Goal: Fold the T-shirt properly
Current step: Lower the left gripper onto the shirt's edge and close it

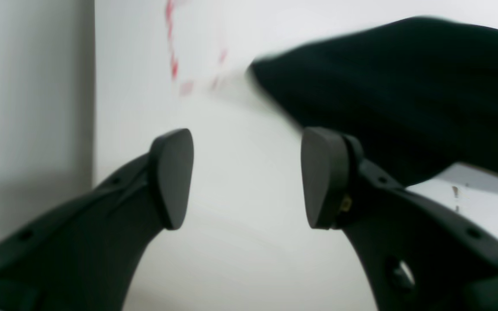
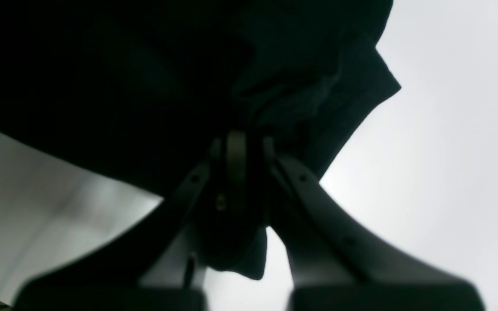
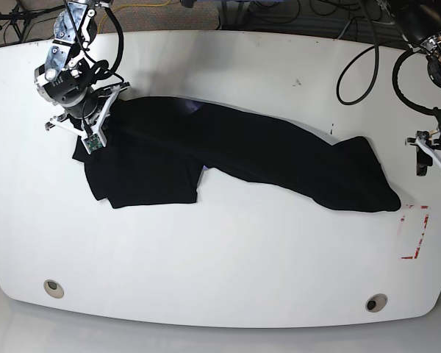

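White tabletop (image 3: 228, 272) fills my base view, rounded at the corners, with cables (image 3: 367, 44) trailing over the carpet beyond its far edge. I take the T-shirt (image 3: 228, 158) as my landmark: it lies stretched across the middle of the table as a long black band, bunched into a folded slab at the end on that view's left and tapering to a rounded lump at the other end. A sliver of purple print shows at its far edge; I cannot see the rest of the graphic from here.

My right gripper (image 2: 242, 172) sits at the slab end of the shirt, and through its wrist camera I see the fingers (image 2: 236, 160) pressed close together with black cloth pinched between them, a fold of fabric hanging below the pads. That pincer is clamped on the shirt.

My left gripper (image 1: 247, 179) is off the tapered end of the shirt, clear of the cloth. Its two pads (image 1: 173, 177) stand wide apart with nothing but bare table between them; the shirt's dark end lies just beyond the one pad, blurred. Red tape marks (image 3: 415, 232) sit on the table near that same end of the shirt
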Available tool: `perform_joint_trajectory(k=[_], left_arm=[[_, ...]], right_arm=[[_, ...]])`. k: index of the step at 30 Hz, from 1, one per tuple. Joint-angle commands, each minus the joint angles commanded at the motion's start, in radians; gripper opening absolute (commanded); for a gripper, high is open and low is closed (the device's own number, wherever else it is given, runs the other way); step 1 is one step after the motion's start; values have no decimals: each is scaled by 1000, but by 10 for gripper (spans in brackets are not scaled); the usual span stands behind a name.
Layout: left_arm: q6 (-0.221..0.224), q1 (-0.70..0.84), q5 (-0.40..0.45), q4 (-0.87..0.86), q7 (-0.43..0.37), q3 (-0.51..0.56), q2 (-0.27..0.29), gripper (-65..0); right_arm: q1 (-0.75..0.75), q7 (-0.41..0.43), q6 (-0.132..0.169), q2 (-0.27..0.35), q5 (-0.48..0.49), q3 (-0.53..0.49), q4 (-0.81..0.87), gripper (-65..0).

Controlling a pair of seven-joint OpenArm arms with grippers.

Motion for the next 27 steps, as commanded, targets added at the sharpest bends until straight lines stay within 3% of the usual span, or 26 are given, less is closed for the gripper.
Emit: perform_joint_trajectory(k=[6,15,27], left_arm=[[0,-3,-11,-132,-2,-17,2,-278],[0,-5,-201,-275,-2,-25,-5,-278],[0,-34,-290,-430,-3,18,0,-278]], right_arm=[[0,0,0,0,0,0,0,-650],[2,0,0,0,3,-2,0,-650],[2,0,0,0,5,-2,0,-650]])
